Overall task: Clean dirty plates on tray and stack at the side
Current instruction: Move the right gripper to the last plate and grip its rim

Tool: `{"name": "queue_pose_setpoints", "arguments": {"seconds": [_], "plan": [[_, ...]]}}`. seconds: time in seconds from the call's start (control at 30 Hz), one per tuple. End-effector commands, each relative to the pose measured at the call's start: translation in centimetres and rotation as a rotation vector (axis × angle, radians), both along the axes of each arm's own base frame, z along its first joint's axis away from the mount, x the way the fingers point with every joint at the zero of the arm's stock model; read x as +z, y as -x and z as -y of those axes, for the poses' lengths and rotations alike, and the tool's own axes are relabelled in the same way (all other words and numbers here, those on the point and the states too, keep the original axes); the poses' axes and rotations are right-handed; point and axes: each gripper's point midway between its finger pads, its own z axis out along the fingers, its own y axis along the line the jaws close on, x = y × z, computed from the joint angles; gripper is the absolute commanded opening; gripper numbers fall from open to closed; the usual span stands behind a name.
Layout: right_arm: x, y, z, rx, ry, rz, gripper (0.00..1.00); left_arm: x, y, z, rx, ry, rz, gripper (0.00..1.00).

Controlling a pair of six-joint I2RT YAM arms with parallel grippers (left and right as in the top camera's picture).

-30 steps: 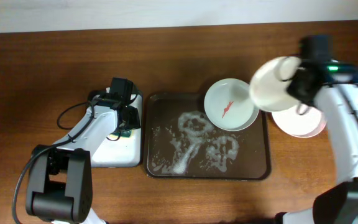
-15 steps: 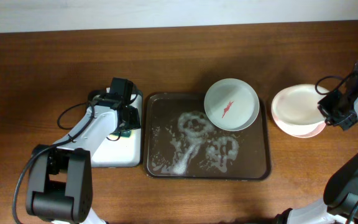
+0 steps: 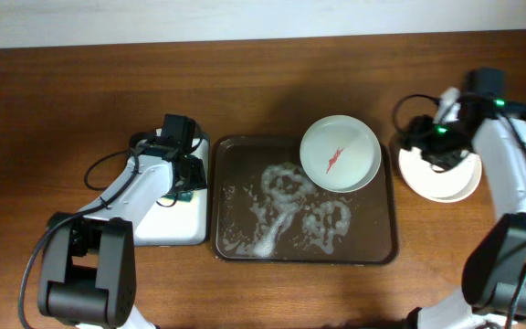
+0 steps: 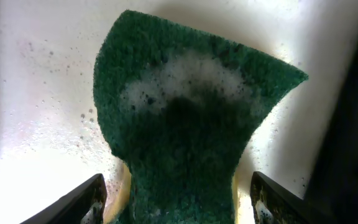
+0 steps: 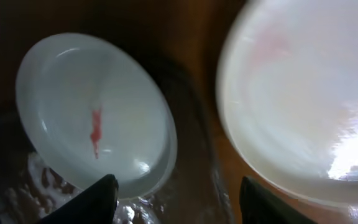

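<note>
Right gripper [image 3: 434,146] hangs over the white plates [image 3: 441,178], which are stacked on the table [image 3: 80,91] just right of the tray [image 3: 236,242]; number in the stack can't be told. Its fingers are spread wide with nothing between them. Mint green plate [image 3: 339,153] with a red smear sits in the tray's far right corner, apart from the stack. Soapy foam [image 3: 286,196] streaks the tray base. Left gripper [image 4: 179,199] is over the small white-inside tray [image 3: 167,224], fingertips [image 4: 95,196] either side of a foamy green sponge [image 4: 185,124]; can't tell if it is actually pinching it
</note>
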Motion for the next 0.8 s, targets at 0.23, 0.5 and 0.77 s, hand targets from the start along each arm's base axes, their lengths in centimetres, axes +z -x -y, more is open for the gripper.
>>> {"name": "queue_pose_setpoints", "arguments": {"seconds": [0.23,0.5,0.77], "plan": [[-5.2,-3.3,-3.4,0.223,0.108,0.028,0.56,-0.7,0.4,-0.1,-0.002,0.002,-0.021,0.72],[-9.3,-2.9,-4.8,0.252,0.072,-0.056,0.44,-0.7,0.4,-0.1,-0.002,0.002,-0.021,0.72],[-9.4,-1.2,-8.3,0.319,-0.024,-0.111,0.04,-0.7,0.4,-0.1,-0.002,0.002,-0.02,0.73]]}}
